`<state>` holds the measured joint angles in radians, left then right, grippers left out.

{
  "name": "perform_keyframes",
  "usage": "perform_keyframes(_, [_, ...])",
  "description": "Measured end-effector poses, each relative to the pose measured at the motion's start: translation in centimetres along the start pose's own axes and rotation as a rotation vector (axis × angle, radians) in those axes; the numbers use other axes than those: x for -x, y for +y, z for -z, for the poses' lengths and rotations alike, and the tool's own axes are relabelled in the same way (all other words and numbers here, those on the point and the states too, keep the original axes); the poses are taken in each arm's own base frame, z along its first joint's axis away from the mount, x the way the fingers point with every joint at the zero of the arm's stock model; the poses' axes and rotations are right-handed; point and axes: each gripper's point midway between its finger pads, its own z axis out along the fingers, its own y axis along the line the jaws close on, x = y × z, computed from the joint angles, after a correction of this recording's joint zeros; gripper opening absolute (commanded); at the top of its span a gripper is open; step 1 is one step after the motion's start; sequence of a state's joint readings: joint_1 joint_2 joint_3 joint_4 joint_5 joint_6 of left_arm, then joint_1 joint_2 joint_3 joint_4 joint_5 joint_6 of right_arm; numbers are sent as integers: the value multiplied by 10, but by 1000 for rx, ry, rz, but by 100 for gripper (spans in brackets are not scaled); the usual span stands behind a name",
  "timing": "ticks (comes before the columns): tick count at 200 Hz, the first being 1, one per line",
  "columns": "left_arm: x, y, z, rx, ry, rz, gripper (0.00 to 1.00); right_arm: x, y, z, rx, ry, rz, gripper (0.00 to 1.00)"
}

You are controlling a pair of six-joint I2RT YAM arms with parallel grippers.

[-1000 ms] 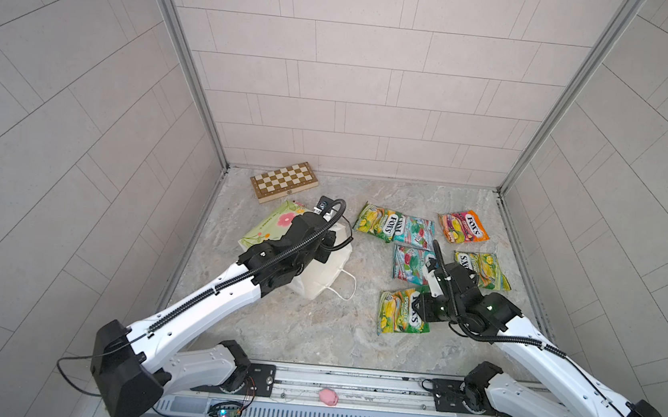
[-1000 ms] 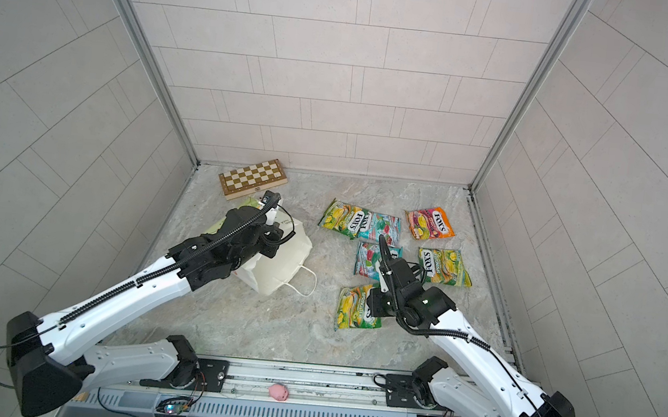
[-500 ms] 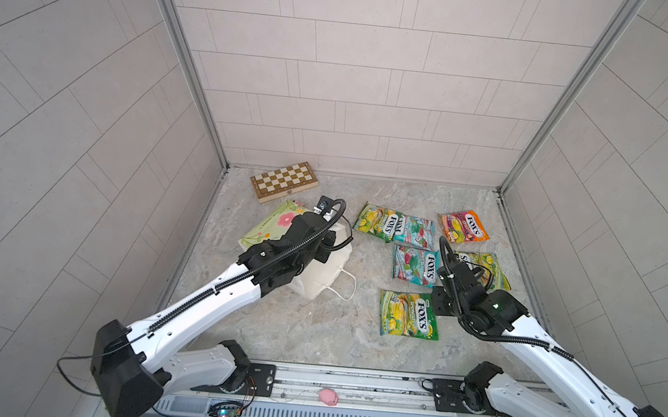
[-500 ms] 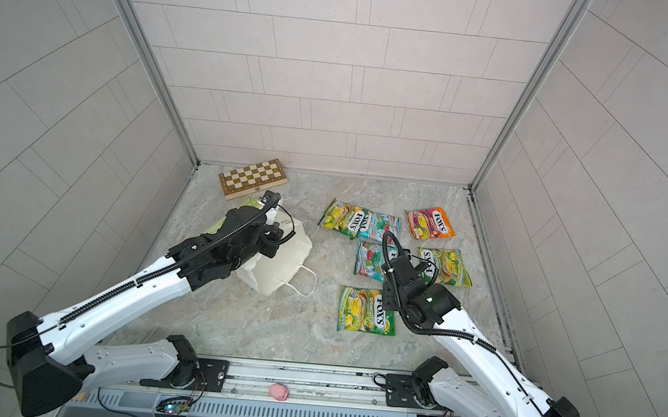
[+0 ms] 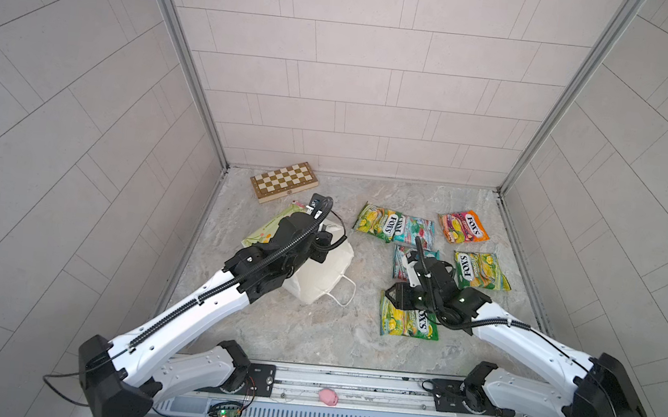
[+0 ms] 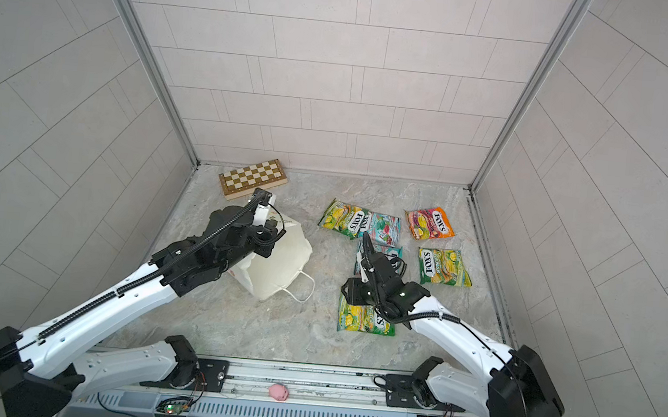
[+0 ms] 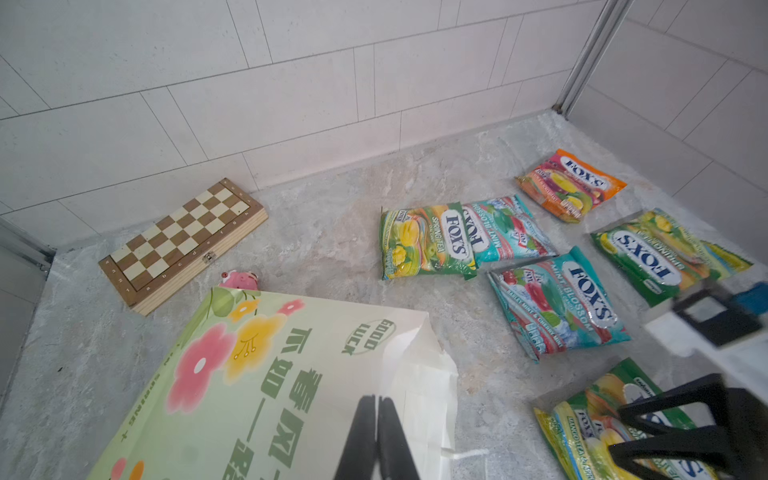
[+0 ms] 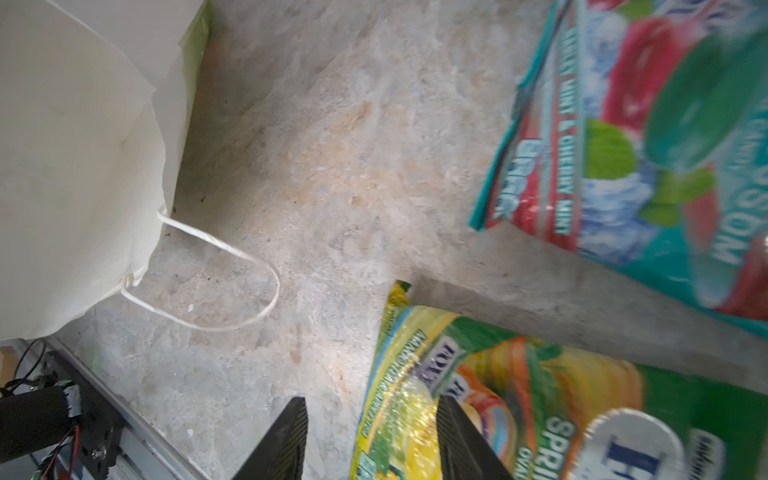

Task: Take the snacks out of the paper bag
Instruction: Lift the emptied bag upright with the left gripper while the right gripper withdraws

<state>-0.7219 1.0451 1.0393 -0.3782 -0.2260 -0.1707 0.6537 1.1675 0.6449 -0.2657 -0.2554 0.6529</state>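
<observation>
The white paper bag [image 5: 319, 277] lies on its side, its mouth and cord handle [image 5: 344, 296] toward the front. Its flowered front [image 7: 249, 374] shows in the left wrist view. My left gripper [image 7: 377, 400] is shut on a fold of the bag's upper side. Several FOX'S snacks lie on the floor to the right: green-yellow [image 5: 377, 222], teal [image 5: 415, 232], orange-pink [image 5: 462, 228], green-yellow [image 5: 481, 269], and a teal one [image 5: 402, 262] partly under my right arm. My right gripper [image 8: 374, 440] hangs open above the nearest green-yellow packet [image 5: 407, 323], holding nothing.
A folded chessboard [image 5: 284, 182] lies at the back left. One small pink pig [image 7: 239, 279] sits between the board and the bag, another [image 5: 328, 397] on the front rail. Tiled walls close in the left, back and right sides.
My right gripper has let go of the green-yellow packet, which dropped flat on the floor; its jaws have spread wider and it has swung left over the packet. The left arm and bag moved a little.
</observation>
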Motion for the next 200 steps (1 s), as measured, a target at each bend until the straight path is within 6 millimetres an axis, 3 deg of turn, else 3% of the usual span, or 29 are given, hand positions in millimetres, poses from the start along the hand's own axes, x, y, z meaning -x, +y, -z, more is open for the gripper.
perform_keyframes(37, [20,-8,17,-71,-82,65,0,-3,28,-25,93,54,24,55])
perform_keyframes(71, [23,-12,18,-98,-94,90,0,-4,47,-35,154,74,43,55])
perform_keyframes(121, [20,-15,14,-106,-77,100,0,2,44,-32,117,48,45,54])
perform_keyframes(162, [23,-22,5,-132,-57,188,0,25,26,-1,26,-61,37,54])
perform_keyframes(200, [47,-33,0,-172,-67,321,0,66,-24,58,-129,-258,-40,54])
